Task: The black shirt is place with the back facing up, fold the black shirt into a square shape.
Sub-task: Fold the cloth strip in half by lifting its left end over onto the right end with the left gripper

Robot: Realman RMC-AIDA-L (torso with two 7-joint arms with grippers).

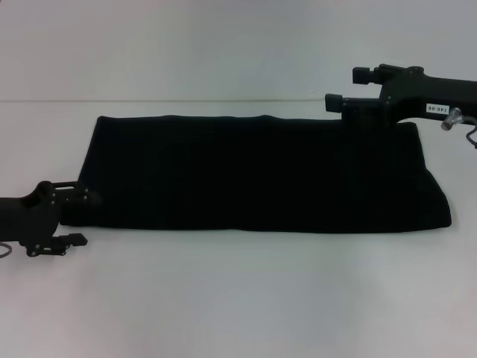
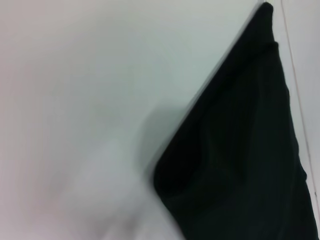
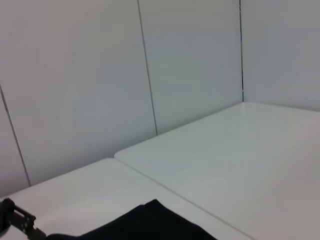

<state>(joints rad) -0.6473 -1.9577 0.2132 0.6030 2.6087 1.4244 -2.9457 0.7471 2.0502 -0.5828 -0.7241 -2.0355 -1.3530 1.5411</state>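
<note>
Shirt: we see the black shirt (image 1: 253,175) folded into a long band across the desk (image 1: 238,298).
Left gripper (image 1: 80,218): at the band's near left corner, fingers spread, holding nothing.
Right gripper (image 1: 344,88): above the far right corner, spread, empty.

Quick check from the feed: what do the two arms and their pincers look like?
Both are matte black. The right pincer has blocky, square-tipped fingers, a white label with dark digits and a silver fitting with a thin cable behind it. The left pincer shows small silver screws and a thin looping cable.
</note>
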